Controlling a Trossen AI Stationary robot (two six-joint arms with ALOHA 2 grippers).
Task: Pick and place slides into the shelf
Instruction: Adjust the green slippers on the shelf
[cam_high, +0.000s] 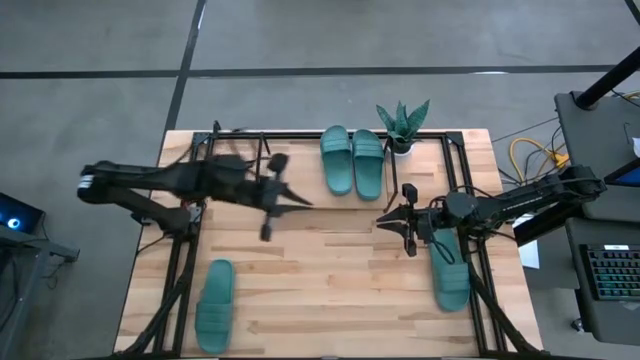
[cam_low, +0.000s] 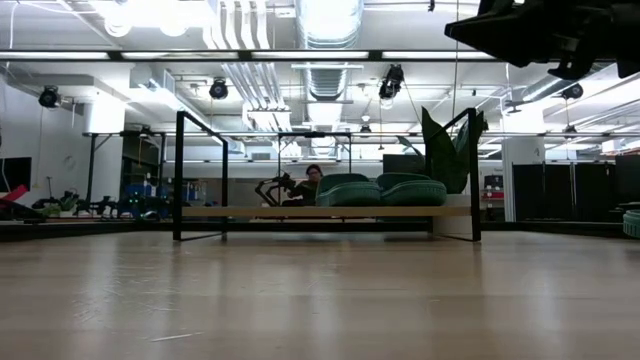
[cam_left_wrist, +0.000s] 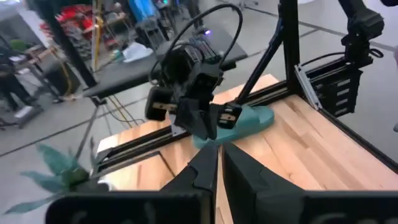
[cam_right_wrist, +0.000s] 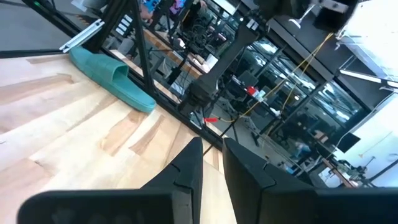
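Note:
Two teal slides lie side by side, soles down, on the shelf at the table's far edge; the low view shows them on its board. A third slide lies flat near the table's near left corner, also in the right wrist view. The fourth slide lies at the right side, partly under my right arm, also in the left wrist view. My left gripper hovers shut over mid-table. My right gripper is shut, just left of the fourth slide.
A spiky potted plant stands just right of the shelf, next to the slides. Black frame rails run along the table's left and right sides. Bare wood lies between the arms and the near edge. A person sits far behind.

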